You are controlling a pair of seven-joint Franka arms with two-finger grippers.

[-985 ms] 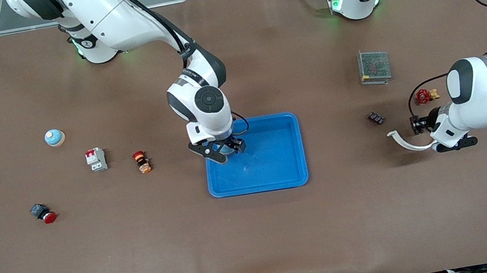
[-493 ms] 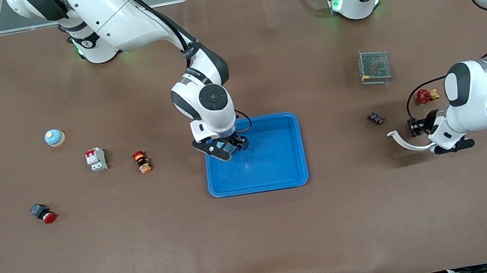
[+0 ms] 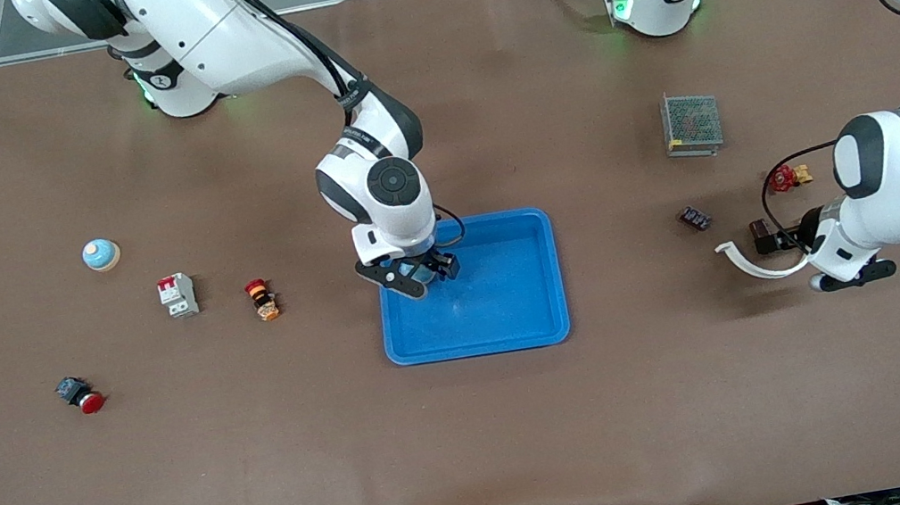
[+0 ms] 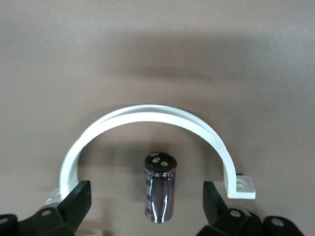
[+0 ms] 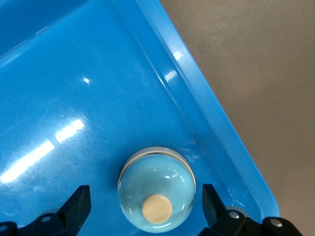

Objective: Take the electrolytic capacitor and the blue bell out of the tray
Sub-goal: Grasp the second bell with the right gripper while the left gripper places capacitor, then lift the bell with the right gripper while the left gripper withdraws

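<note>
A light-blue bell with a cream button (image 5: 156, 195) sits in the corner of the blue tray (image 3: 518, 339) toward the right arm's end of the table. My right gripper (image 3: 418, 276) hangs just over it, open, its fingers either side of the bell and clear of it (image 5: 145, 201). A dark cylindrical capacitor (image 4: 160, 187) lies on the brown table inside the curve of a white clamp (image 4: 147, 115). My left gripper (image 3: 778, 239) is low over it, open, with the capacitor between its fingers (image 4: 146, 199), untouched.
A second light-blue bell (image 3: 100, 254), a white circuit breaker (image 3: 178, 295), an orange-red button (image 3: 262, 299) and a red push button (image 3: 81, 395) lie toward the right arm's end. A mesh metal box (image 3: 691, 123), a red valve (image 3: 783, 177) and a small dark part (image 3: 694, 218) lie near the left gripper.
My left arm's hand has shifted a little toward the left arm's end of the table and the front camera. My right gripper moved slightly over the tray corner, then held still.
</note>
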